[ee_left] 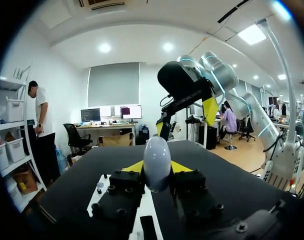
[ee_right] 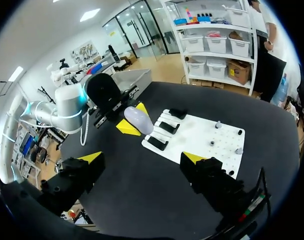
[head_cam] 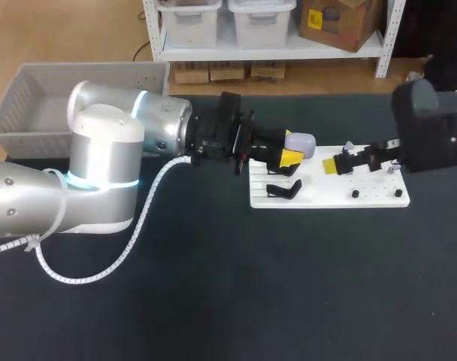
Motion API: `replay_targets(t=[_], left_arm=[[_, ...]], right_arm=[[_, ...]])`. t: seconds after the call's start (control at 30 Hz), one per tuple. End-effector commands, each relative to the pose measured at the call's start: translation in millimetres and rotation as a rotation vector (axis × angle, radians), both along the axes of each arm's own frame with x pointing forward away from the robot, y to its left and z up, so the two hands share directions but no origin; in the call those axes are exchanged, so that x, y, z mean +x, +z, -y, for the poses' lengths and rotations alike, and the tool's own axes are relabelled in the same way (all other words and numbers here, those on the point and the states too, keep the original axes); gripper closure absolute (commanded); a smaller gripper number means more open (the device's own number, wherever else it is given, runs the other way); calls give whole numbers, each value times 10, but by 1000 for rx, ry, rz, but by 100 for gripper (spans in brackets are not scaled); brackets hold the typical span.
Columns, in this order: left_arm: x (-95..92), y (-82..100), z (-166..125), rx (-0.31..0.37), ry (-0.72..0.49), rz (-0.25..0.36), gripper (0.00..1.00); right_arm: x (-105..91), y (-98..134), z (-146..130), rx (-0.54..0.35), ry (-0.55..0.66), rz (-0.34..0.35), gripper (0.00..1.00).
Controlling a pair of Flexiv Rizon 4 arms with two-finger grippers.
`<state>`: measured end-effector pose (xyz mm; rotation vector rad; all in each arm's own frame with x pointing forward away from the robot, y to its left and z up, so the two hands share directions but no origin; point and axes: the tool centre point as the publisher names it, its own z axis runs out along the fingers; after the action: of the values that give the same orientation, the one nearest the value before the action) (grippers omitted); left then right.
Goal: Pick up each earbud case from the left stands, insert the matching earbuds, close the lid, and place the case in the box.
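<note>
My left gripper (head_cam: 295, 150) is shut on a pale lavender earbud case (head_cam: 301, 142), holding it just above the left end of the white board (head_cam: 326, 197). In the left wrist view the case (ee_left: 157, 162) stands upright between the yellow fingertips (ee_left: 134, 167), lid closed. My right gripper (head_cam: 340, 159) hangs open over the board's middle, right of the case, with nothing in it. In the right wrist view its fingers (ee_right: 92, 158) stand wide apart, and the case (ee_right: 138, 120) and board (ee_right: 207, 140) lie ahead. Black stands (head_cam: 283, 189) sit on the board's left part.
A grey basket (head_cam: 33, 105) stands at the table's back left corner. Small dark pieces (head_cam: 355, 194) stand on the right half of the board. The table is covered in dark cloth, and my left arm's white cable (head_cam: 131, 241) loops over it at the left.
</note>
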<state>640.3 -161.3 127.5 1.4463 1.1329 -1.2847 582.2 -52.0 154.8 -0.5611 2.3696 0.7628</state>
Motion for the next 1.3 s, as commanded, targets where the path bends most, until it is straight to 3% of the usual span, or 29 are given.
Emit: replay_targets(t=[0.03, 0.8, 1.3], left_arm=[[-1, -3, 5, 4, 7, -1, 100], [7, 4, 16, -21, 34, 13, 100], [7, 4, 16, -21, 34, 13, 100]], right_arm=[[60, -27, -111, -19, -10, -10, 0], [331, -123, -324, -36, -1, -60, 0], [449, -213, -261, -27, -26, -85, 0]])
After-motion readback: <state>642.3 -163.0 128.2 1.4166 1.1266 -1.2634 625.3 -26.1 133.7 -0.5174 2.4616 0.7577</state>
